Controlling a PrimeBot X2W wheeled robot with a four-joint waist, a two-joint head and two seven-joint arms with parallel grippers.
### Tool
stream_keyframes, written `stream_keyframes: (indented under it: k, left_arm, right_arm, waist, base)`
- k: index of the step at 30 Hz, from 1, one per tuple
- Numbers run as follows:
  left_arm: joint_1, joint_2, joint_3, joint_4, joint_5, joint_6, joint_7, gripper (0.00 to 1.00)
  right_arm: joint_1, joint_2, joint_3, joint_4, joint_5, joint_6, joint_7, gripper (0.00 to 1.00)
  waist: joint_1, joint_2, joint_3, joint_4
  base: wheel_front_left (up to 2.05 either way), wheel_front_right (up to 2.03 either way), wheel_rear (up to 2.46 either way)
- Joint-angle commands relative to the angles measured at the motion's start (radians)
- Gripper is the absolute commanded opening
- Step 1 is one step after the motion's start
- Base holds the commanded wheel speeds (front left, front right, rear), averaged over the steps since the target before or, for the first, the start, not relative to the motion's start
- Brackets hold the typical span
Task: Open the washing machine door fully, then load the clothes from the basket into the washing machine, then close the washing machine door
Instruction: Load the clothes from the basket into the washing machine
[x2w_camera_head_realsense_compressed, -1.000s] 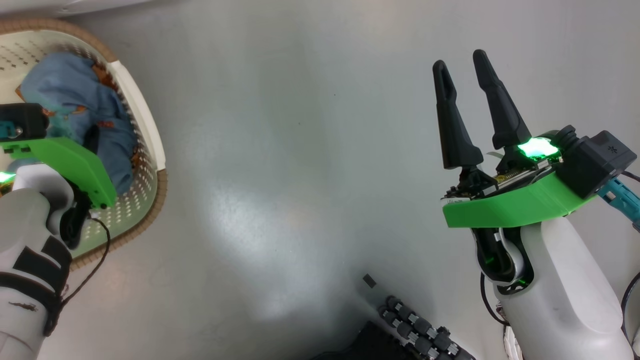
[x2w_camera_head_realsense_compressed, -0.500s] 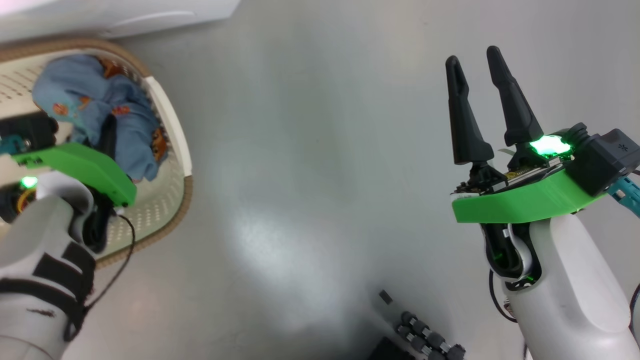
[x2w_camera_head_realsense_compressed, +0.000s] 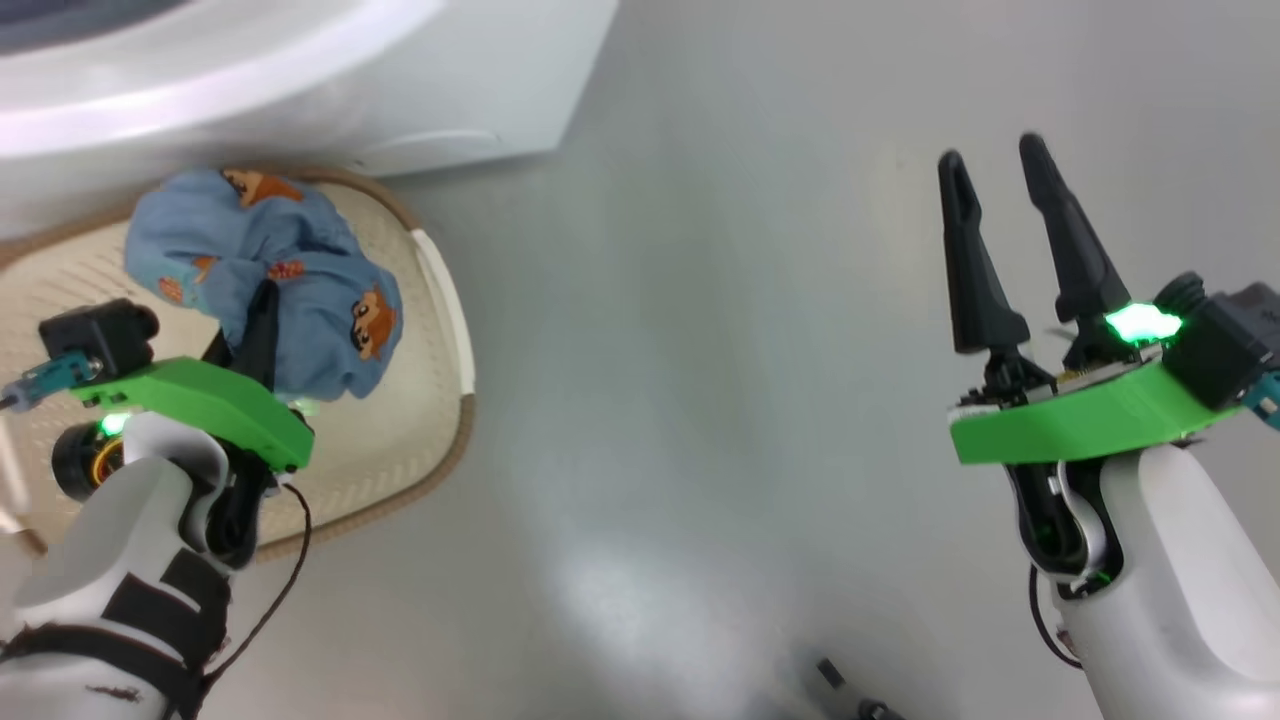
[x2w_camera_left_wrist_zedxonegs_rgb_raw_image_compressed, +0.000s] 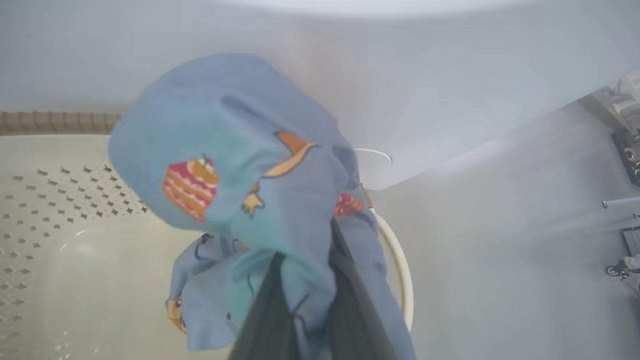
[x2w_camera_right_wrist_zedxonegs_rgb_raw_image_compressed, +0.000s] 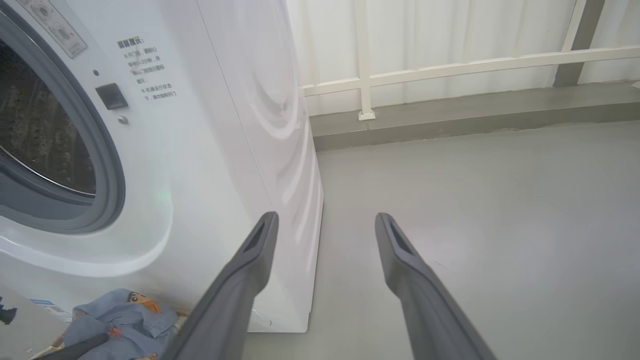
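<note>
Left wrist view: left pincer (x2w_camera_left_wrist_zedxonegs_rgb_raw_image_compressed: 307, 245) clamps the blue garment (x2w_camera_left_wrist_zedxonegs_rgb_raw_image_compressed: 235, 165) hiding its tips; right pincer (x2w_camera_right_wrist_zedxonegs_rgb_raw_image_compressed: 326, 216) gapes empty.

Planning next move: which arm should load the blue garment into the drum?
Left. The left gripper grips the blue printed garment over the basket; the right gripper is open, empty.

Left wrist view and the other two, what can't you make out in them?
Tips of the left jaws: left wrist view, wrapped in the blue garment.
Floor of the basket beneath that garment: head view, covered, so more clothes there cannot be told.
Left part of the washing machine drum opening: cut by the right wrist view's left edge.
The printed notice on the machine: right wrist view, too small to read.
</note>
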Motion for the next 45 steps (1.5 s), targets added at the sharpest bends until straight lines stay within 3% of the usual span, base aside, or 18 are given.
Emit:
stream_keyframes:
  k: [1, 8, 17, 27, 45]
  left_arm:
    - [0.026, 0.032, 0.049, -0.029, 0.025, -0.002, -0.013, 0.00]
    - [0.155, 0.027, 0.273, -0.166, 0.234, -0.002, -0.013, 0.00]
    - [0.317, -0.034, 0.533, -0.378, 0.511, -0.002, -0.013, 0.00]
    - [0.464, -0.096, 0.684, -0.600, 0.711, -0.002, -0.013, 0.00]
    - [0.716, -0.206, 0.876, -0.894, 0.880, -0.002, -0.014, 0.00]
  right_arm:
    - [0.039, -0.016, 0.014, -0.015, -0.001, 0.004, -0.008, 1.00]
    - [0.085, -0.051, 0.004, -0.002, -0.001, 0.004, -0.008, 1.00]
    - [0.154, -0.084, -0.015, 0.006, 0.004, 0.004, -0.008, 1.00]
    - [0.216, -0.108, -0.033, 0.011, 0.009, 0.004, -0.008, 1.00]
    - [0.265, -0.120, -0.055, -0.002, 0.012, 0.004, -0.008, 1.00]
  waist:
    - [0.0001, 0.0000, -0.073, 0.053]
    - [0.0001, 0.0000, -0.164, 0.094]
    - [0.0001, 0.0000, -0.260, 0.147]
    - [0.0001, 0.0000, -0.344, 0.186]
    - [0.0001, 0.0000, -0.393, 0.199]
  base:
    - [0.00, 0.00, 0.00]
    - [0.00, 0.00, 0.00]
    - [0.00, 0.00, 0.00]
    - [0.00, 0.00, 0.00]
    - [0.00, 0.00, 0.00]
